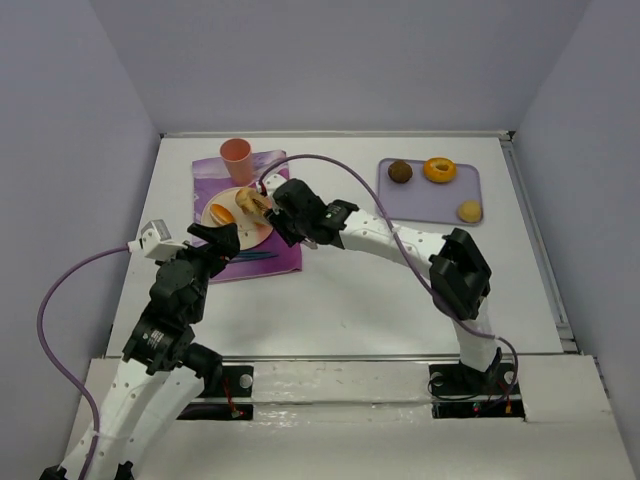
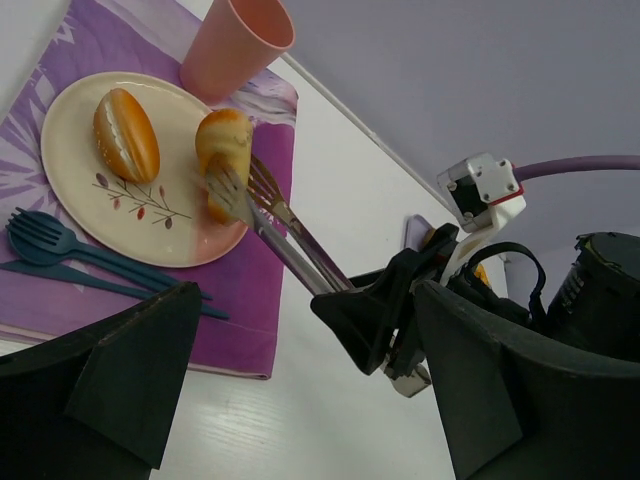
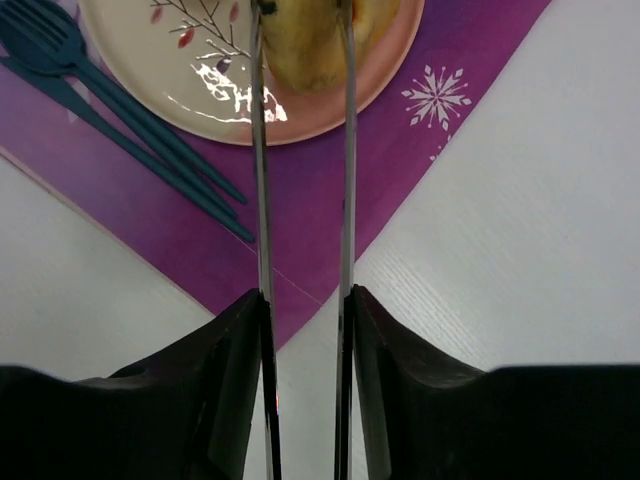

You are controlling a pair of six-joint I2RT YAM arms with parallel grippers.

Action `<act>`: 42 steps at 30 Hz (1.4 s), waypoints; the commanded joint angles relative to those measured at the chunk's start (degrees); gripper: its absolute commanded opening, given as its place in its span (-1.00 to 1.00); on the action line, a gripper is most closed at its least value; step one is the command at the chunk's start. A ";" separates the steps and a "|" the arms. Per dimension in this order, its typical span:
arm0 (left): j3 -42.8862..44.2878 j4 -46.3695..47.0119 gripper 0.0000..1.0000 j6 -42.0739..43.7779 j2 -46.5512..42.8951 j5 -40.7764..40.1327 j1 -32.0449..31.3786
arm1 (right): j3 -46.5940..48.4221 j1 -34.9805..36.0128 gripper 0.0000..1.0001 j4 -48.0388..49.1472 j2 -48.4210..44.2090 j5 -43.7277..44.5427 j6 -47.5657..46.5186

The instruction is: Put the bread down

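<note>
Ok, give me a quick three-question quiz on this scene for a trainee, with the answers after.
1. True or false: the plate holds two bread rolls.
2. What grips the roll nearer the pink cup? A) bare jaws B) tongs C) a spoon
3. How many items lie on the tray at the right of the table?
Key: 1 true; 2 B; 3 three.

Golden bread roll (image 2: pixel 225 140) on plate (image 2: pixel 70 180), btwn tips of tongs (image 2: pixel 290 250); 2nd roll (image 2: pixel 125 135) beside.
</note>
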 commanded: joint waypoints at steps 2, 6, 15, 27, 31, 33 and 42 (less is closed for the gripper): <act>-0.58 1.46 0.98 -0.22 -0.66 -0.43 0.12 | 4.23 1.31 0.07 0.08 -0.34 0.25 -1.37; -0.66 1.54 0.98 -0.14 -0.48 -0.60 0.12 | 3.70 1.31 0.22 0.26 -2.01 -2.21 -1.73; -0.75 1.72 0.98 0.04 -0.22 -0.34 0.12 | -0.95 1.31 0.21 2.89 -8.25 -3.97 -0.14; -0.66 1.28 0.98 -0.22 -1.01 -0.34 0.12 | -29.76 1.31 0.20 17.20 -33.37 -17.13 -4.79; -1.10 2.07 0.98 -0.14 -1.10 0.37 0.12 | -43.72 1.31 0.19 21.51 -41.46 -28.19 -8.93; -1.02 1.98 0.98 -0.14 -0.83 0.63 0.12 | -46.82 1.31 0.19 24.06 -42.53 -31.82 -9.90; -0.75 2.51 0.98 -0.14 -0.13 1.42 0.12 | -51.41 4.38 0.27 33.47 -32.79 -37.81 -12.71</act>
